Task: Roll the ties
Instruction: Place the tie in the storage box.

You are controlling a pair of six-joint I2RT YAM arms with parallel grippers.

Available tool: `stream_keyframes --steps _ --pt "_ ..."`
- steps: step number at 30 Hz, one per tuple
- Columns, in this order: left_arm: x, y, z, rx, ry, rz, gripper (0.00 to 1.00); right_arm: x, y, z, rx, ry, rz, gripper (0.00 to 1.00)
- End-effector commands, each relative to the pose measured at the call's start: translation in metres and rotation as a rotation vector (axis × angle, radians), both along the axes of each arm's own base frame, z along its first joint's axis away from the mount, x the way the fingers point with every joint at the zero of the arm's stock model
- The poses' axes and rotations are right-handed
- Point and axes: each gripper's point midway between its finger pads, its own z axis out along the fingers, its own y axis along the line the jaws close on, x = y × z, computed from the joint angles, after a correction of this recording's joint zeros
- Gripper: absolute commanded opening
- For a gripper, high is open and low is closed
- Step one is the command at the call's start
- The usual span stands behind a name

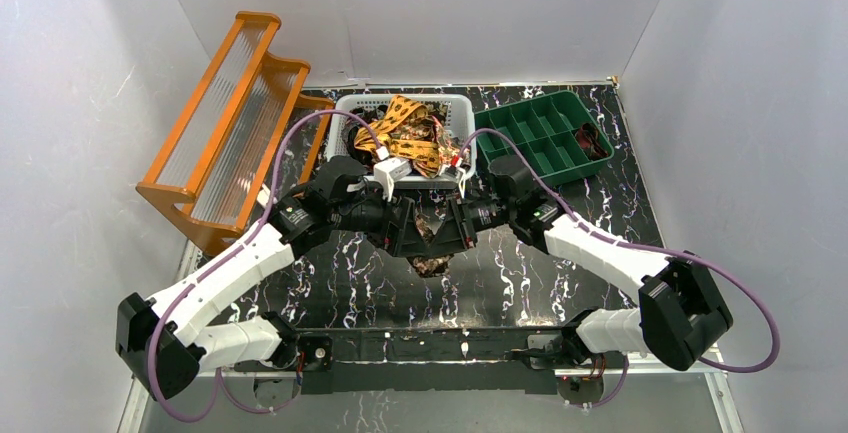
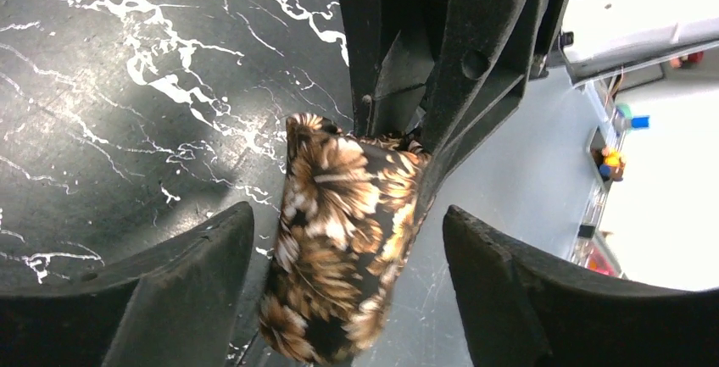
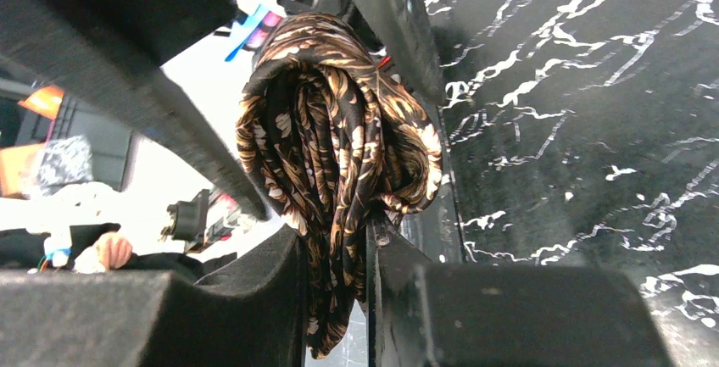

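Observation:
A dark brown tie with tan leaf print (image 1: 432, 249) is bunched into a roll above the table's middle, between my two grippers. My right gripper (image 1: 457, 225) is shut on it: in the right wrist view the folds (image 3: 339, 147) are pinched between both fingers (image 3: 335, 244), with a tail hanging below. My left gripper (image 1: 405, 225) faces it from the left and stands open. In the left wrist view the roll (image 2: 343, 240) sits between the spread fingertips (image 2: 348, 219), touching neither. More ties (image 1: 412, 135), yellow-orange and dark, lie piled in the white basket.
The white basket (image 1: 345, 113) stands at the back centre. A green compartment tray (image 1: 545, 133) sits to its right and an orange ribbed rack (image 1: 235, 113) to its left. The table top is black marble (image 1: 520, 273).

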Motion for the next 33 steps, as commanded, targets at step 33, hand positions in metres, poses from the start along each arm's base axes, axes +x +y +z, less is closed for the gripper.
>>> stream_keyframes --steps 33 --pt "0.046 0.061 0.006 0.083 -0.134 0.436 0.98 0.28 -0.269 -0.022 -1.078 -0.218 -0.977 0.01"
